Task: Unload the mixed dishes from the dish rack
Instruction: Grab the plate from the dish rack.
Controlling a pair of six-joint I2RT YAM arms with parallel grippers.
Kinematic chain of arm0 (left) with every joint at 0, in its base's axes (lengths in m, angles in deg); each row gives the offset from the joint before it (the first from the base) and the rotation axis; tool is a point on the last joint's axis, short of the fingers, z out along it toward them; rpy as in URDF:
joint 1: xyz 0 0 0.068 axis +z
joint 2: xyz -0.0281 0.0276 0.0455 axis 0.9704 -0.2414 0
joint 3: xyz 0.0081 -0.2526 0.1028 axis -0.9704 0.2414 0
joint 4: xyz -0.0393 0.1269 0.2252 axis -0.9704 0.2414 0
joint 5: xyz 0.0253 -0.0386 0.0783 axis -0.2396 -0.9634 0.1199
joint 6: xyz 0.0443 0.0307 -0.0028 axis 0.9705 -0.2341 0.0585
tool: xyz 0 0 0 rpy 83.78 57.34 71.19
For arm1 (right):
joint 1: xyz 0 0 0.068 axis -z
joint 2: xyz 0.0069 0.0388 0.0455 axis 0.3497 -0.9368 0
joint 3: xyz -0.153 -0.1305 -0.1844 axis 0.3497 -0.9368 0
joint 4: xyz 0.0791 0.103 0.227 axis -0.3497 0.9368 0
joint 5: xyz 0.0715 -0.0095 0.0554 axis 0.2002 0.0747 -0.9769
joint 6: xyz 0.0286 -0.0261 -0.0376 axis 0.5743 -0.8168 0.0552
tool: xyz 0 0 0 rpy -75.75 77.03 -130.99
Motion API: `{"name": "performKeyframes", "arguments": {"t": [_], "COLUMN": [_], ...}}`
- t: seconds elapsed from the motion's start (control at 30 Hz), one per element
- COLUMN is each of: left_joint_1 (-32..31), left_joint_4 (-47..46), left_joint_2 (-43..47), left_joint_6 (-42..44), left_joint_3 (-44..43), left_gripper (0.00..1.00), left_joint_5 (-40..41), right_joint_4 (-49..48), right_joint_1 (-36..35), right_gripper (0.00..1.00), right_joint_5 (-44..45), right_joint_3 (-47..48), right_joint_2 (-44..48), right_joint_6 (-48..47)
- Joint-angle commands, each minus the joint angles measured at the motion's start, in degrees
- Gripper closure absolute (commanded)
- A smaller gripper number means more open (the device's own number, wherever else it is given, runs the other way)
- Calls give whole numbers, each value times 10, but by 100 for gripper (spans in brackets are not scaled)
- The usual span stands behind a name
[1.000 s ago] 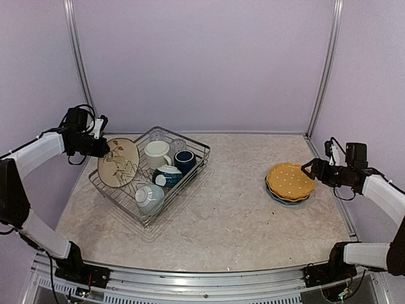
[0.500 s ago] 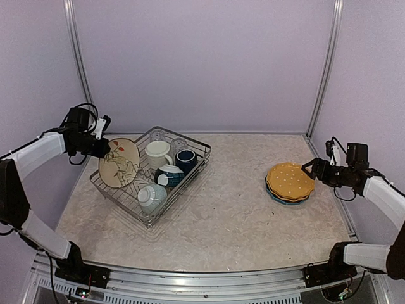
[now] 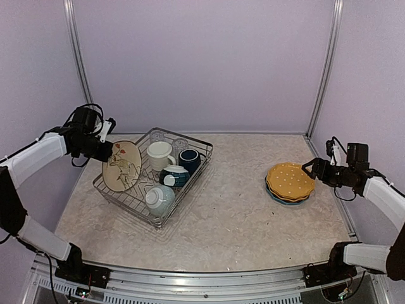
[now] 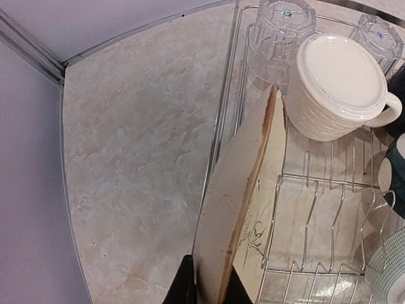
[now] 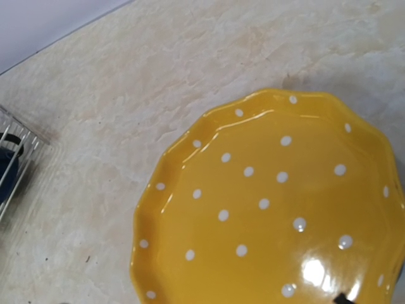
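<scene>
Top external view: left gripper [image 3: 109, 151] pinches cream plate [image 3: 123, 166] in rack [image 3: 135, 200] on marbled table [image 3: 234, 215], lilac walls [image 3: 202, 63]

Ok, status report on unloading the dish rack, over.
Left gripper shut on cream bird-patterned plate, on edge in silver wire dish rack. Right gripper open beside mustard-yellow dotted plate. Cream mug crowds the racked plate.

The silver wire dish rack [image 3: 126, 204] sits left of centre, skewed. At its left end a cream plate [image 3: 123, 165] with a bird pattern stands on edge. Right of it are a cream mug [image 3: 158, 154], a navy mug [image 3: 187, 158] and two inverted clear tumblers [image 4: 281, 25] — two teal bowls [image 3: 173, 175] lie nearer. Far right, a mustard-yellow dotted plate [image 3: 290, 180] lies stacked on a blue plate [image 3: 285, 201].
</scene>
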Motion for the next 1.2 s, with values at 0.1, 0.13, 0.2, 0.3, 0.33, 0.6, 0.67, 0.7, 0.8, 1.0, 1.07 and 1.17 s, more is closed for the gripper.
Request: {"name": "performKeyframes", "arguments": {"t": [0.1,0.13,0.2,0.3,0.33,0.6,0.67,0.7,0.8,1.0,1.07,1.17], "left_joint_1": [-43,-51,-68,-81,-82,-81,-81,-82,-85,-86,-88,-88], "left_joint_4": [-32,-32,-36,-46,-46,-11,4,10,24,44,52,57], "left_joint_2": [53,52,46,42,40,45,50,52,67,102,108,111], "left_joint_6": [-19,-12,1,9,10,-7,-11,-14,-20,-43,-52,-68], "left_joint_3": [-40,-43,-48,-51,-52,-85,-103,-112,-130,-151,-160,-174], "left_gripper": [100,100,100,100,100,100,100,100,100,100,100,100], "left_joint_5": [49,64,95,130,133,90,88,89,92,78,82,91], "right_joint_4": [5,5,4,4,5,7,7,7,5,-4,-5,-5], "right_joint_1": [-8,-8,-8,-9,-9,-9,-10,-10,-10,-13,-16,-21], "right_gripper": [13,13,13,13,13,13,13,13,13,12,12,12], "right_joint_5": [7,7,7,7,7,7,7,8,7,4,5,7], "right_joint_3": [-1,-1,-2,-1,-2,-1,0,0,-1,-4,-3,-1], "right_joint_2": [5,5,5,3,3,3,2,1,-1,-6,-9,-11], "right_joint_6": [2,2,2,3,3,4,3,2,3,7,8,9]}}
